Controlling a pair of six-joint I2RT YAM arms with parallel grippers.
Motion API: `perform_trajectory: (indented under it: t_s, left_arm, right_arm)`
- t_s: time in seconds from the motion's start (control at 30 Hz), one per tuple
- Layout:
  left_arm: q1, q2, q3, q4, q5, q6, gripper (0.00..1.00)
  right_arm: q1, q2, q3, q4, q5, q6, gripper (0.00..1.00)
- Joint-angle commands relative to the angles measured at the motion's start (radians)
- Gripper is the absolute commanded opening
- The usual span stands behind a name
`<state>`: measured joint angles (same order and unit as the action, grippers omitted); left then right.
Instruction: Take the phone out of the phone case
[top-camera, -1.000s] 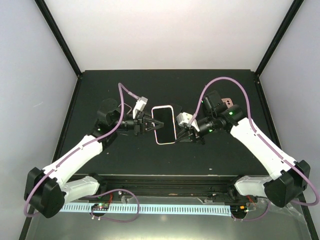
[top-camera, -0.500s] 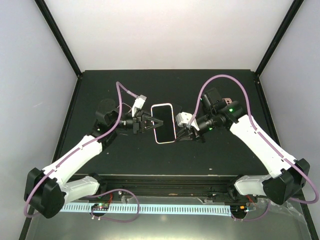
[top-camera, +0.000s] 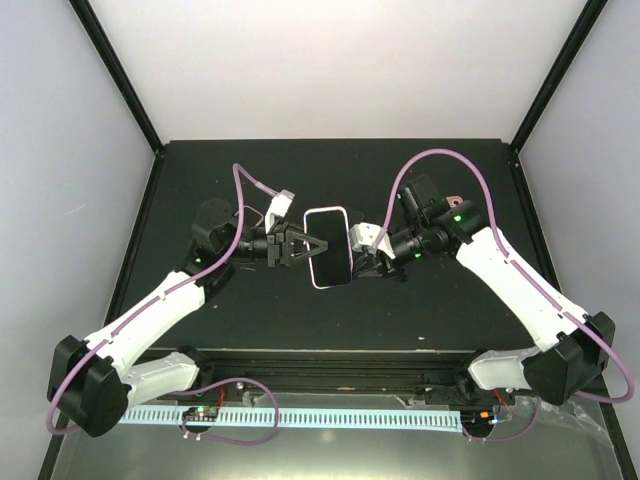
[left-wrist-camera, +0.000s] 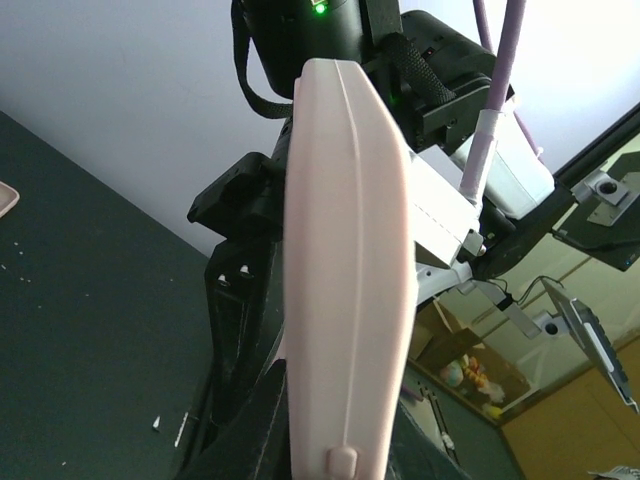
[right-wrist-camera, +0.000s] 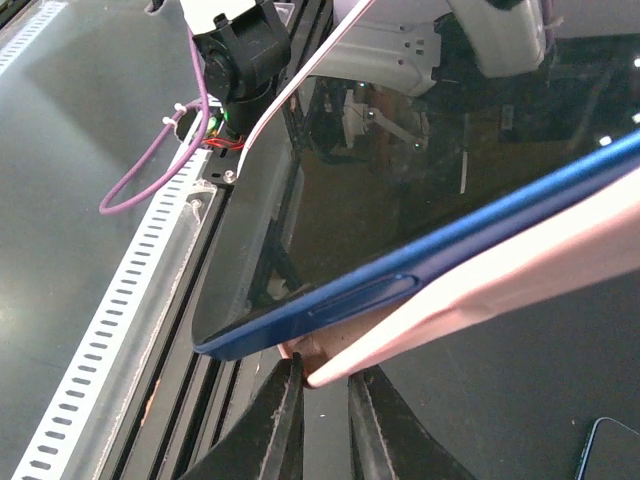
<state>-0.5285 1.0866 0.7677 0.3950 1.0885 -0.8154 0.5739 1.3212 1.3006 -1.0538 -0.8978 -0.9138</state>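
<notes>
A phone with a dark screen (top-camera: 329, 243) sits in a pale pink case and is held off the black table between both grippers. My left gripper (top-camera: 305, 247) is shut on the cased phone's left long edge. In the left wrist view the pink case side (left-wrist-camera: 345, 250) with its button stands between my black fingers (left-wrist-camera: 245, 430). My right gripper (top-camera: 360, 262) is shut on the case's right lower corner. In the right wrist view the blue phone edge (right-wrist-camera: 440, 275) has lifted away from the pink case (right-wrist-camera: 530, 265) at that corner, which my gripper (right-wrist-camera: 322, 385) pinches.
A small pink object (top-camera: 456, 203) lies on the black table (top-camera: 250, 310) at the back right, partly under my right arm. A pink edge (left-wrist-camera: 6, 200) shows at the left of the left wrist view. A blue-edged corner (right-wrist-camera: 612, 450) lies on the table.
My right arm has swung a little inward toward the phone, and the phone has stayed in about the same place with both grippers still on it.
</notes>
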Motion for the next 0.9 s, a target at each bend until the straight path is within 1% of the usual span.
perform_trajectory:
  t_s: [0.0,0.17,0.27,0.4,0.57,0.73,0.87]
  left_arm:
    - [-0.062,-0.033,0.031,0.113,0.126,-0.087,0.02]
    - [-0.061,-0.034,0.023,0.107,0.125,-0.08,0.02]
    - [-0.061,-0.036,0.019,0.107,0.122,-0.076,0.02]
    - [-0.062,-0.033,0.018,0.081,0.108,-0.049,0.01]
    - [-0.066,-0.014,0.014,0.063,0.085,-0.016,0.02]
    - [-0.074,0.001,-0.011,0.047,0.055,0.028,0.02]
    - [-0.081,0.021,-0.02,0.024,0.044,0.063,0.02]
  right_arm:
    - [-0.001,0.032,-0.001,0.213,0.092,0.018,0.14]
    - [-0.04,0.036,-0.003,0.264,0.026,0.116,0.15]
    - [-0.081,0.041,-0.009,0.337,-0.049,0.218,0.18]
    - [-0.133,0.071,-0.01,0.427,-0.175,0.402,0.28]
    - [-0.135,0.112,0.027,0.465,-0.274,0.534,0.35]
    - [-0.135,0.104,0.037,0.526,-0.325,0.65,0.42]
    - [-0.135,0.081,0.018,0.596,-0.365,0.747,0.45]
